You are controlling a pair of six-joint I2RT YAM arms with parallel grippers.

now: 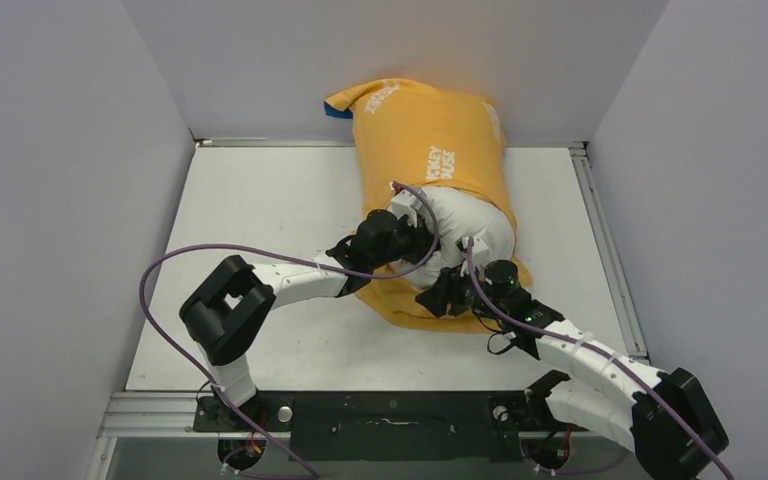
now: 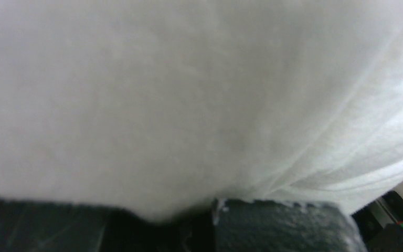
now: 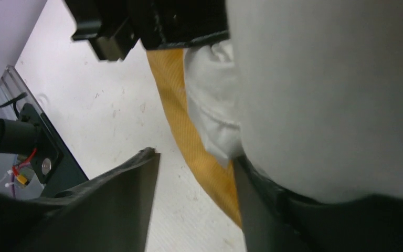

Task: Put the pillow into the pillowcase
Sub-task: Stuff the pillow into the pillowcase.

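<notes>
The orange-yellow pillowcase (image 1: 430,140) with white lettering lies from the table's middle to the back wall. A blue corner (image 1: 337,112) shows at its far end. The off-white pillow (image 1: 475,225) is mostly inside it, and its plump near end sticks out of the opening. My left gripper (image 1: 422,240) presses against that end from the left. The pillow (image 2: 189,94) fills the left wrist view and hides the fingertips (image 2: 273,220). My right gripper (image 1: 448,292) is open at the case's near edge. One finger (image 3: 273,210) sits under the pillow (image 3: 336,94), beside the orange hem (image 3: 189,131).
The white table (image 1: 260,200) is walled on three sides, with a metal rail (image 1: 600,250) along its right edge. Purple cables (image 1: 160,270) loop over both arms. The left gripper's black body (image 3: 152,21) shows at the top of the right wrist view.
</notes>
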